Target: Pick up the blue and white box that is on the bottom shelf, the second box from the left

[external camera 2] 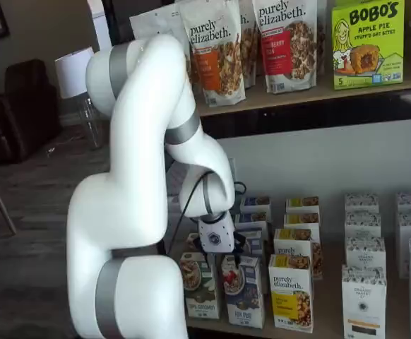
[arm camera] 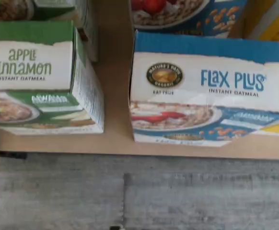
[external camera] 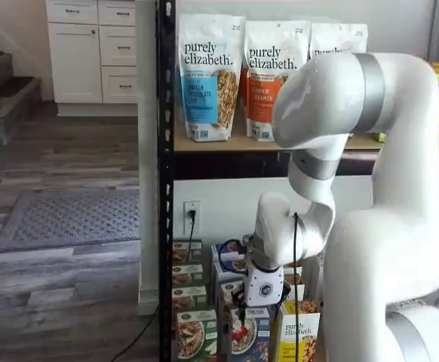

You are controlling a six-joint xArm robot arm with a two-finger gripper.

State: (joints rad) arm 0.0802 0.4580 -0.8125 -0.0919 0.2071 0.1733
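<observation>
The blue and white box (arm camera: 206, 91), marked "Flax Plus", stands at the front of the bottom shelf (arm camera: 115, 141), seen from above in the wrist view. In both shelf views it (external camera: 246, 335) (external camera 2: 242, 291) stands between a green-and-white carton and a yellow-and-white carton. My gripper (external camera: 244, 309) (external camera 2: 227, 254) hangs just above the blue and white box, its white body over the box's top. The black fingers are spread wide open, with a gap between them. Nothing is held.
The green-and-white "Apple Cinnamon" carton (arm camera: 39, 76) (external camera 2: 198, 286) stands close beside the box. A yellow-and-white "purely elizabeth" carton (external camera: 299, 338) (external camera 2: 290, 293) is on its other side. More cartons (external camera 2: 301, 236) stand in rows behind. A black post (external camera: 165, 188) stands at the rack's corner.
</observation>
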